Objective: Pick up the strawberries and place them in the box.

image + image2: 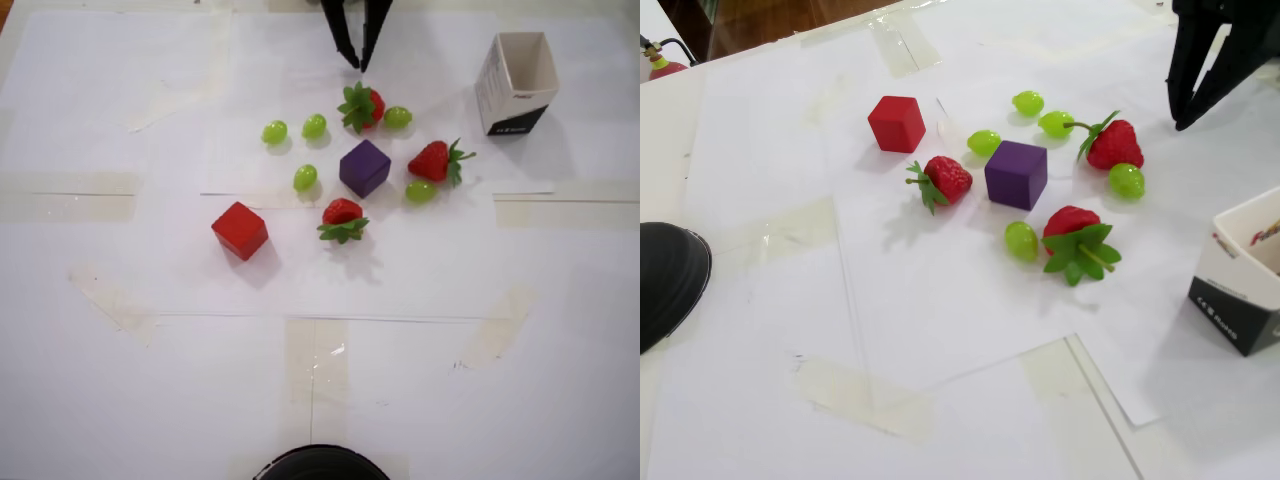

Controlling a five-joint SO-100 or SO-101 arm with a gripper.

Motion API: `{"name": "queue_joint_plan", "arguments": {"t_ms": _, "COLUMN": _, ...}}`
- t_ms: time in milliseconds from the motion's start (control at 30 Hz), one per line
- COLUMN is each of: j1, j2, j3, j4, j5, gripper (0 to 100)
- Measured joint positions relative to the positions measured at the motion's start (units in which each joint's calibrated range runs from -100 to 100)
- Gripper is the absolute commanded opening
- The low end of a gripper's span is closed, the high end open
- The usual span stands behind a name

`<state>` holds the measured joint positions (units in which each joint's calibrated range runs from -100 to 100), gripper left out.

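We judge the task not yet begun: all three strawberries lie on the paper and none shows in the box; all three picks are left.

The gripper point(358, 62) hangs at the top edge of the overhead view, tips pointing down the picture; its two fingers stand a narrow gap apart, nearly closed, and hold nothing.

Places from the gripper, overhead view: the nearest strawberry point(361, 106) lies just below the tips, a green grape point(397, 117) touching or almost touching its right side; the second strawberry point(436, 161) lies farther down and to the right, leaves pointing right; the third strawberry point(342, 219) lies farthest, beyond the purple cube point(364, 167); the box point(515, 84) stands well off to the right of the gripper, mouth open upward; the red cube point(240, 230) sits down and to the left, clear of the fruit.

Overhead view: shows straight into the box, and we see only white inside, so we take it as empty; it also shows the spacing between fruit and cubes plainly.

Fixed view: the box point(1247, 284) is cut by the right edge, its inside mostly hidden; but this view shows the gripper point(1179, 122) held up off the paper, which the overhead view cannot tell us.
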<state>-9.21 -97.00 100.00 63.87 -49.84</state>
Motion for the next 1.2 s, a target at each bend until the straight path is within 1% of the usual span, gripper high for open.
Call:
{"name": "queue_joint_plan", "arguments": {"t_ms": 367, "j1": 0.0, "j2": 0.0, "j3": 0.0, "j4": 0.0, "j5": 0.0, "gripper": 0}}
{"name": "queue_joint_plan", "arguments": {"t_ms": 867, "j1": 2.5, "j2": 0.4, "j3": -0.5, "j4": 0.9, "j5": 0.2, "gripper": 0}}
{"name": "queue_joint_plan", "arguments": {"t_ms": 1000, "j1": 4.3, "j2": 3.9, "j3": -9.3, "j4": 6.5, "j5": 0.5, "gripper": 0}}
{"name": "queue_joint_plan", "arguments": {"t_ms": 1100, "j1": 5.7, "j2": 9.4, "j3": -19.3, "j4": 10.6, "j5": 0.6, "gripper": 0}}
{"name": "queue_joint_plan", "arguments": {"t_ms": 1200, "j1": 6.1, "j2": 16.2, "j3": -28.7, "j4": 12.5, "j5": 0.1, "gripper": 0}}
